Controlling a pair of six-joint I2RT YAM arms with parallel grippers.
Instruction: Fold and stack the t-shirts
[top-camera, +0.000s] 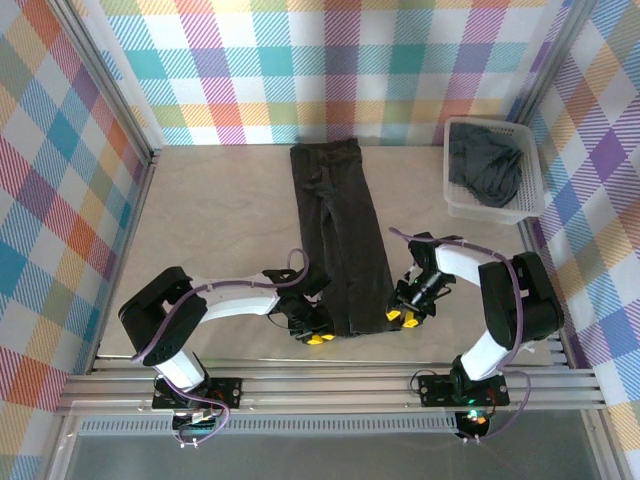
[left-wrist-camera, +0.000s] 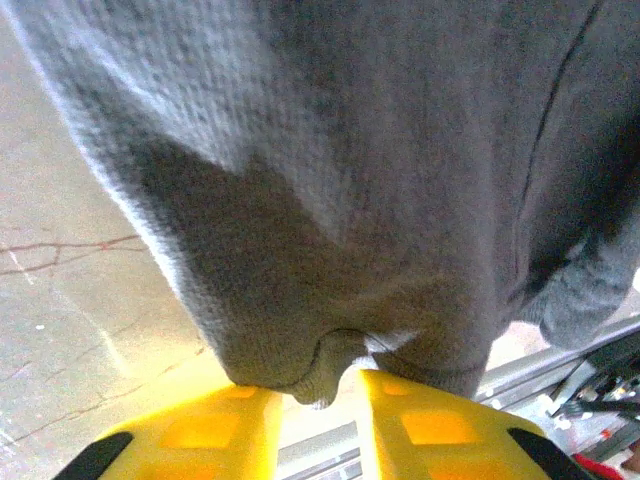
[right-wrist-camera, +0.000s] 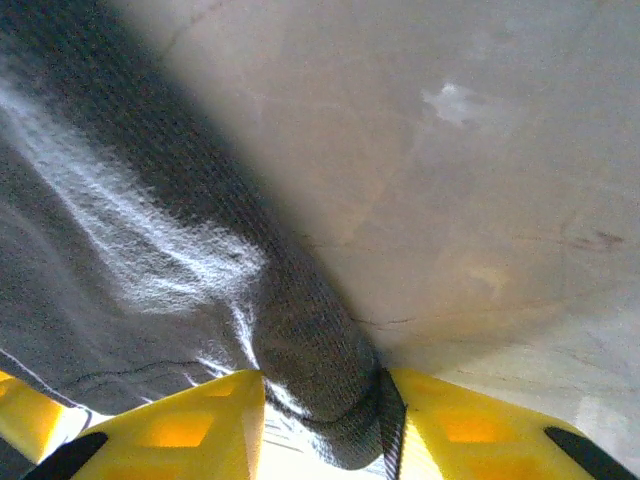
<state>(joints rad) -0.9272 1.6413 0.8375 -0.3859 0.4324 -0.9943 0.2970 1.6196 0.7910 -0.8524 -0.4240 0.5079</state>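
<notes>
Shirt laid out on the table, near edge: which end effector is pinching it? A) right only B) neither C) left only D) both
B: the left end effector and the right end effector are each still closing their yellow fingers on the shirt, at its near corners.

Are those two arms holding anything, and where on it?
Not yet; both are just closing on one dark t-shirt. Jaws of the left gripper are about to pinch its near left corner; those of the right gripper its near right corner.
</notes>
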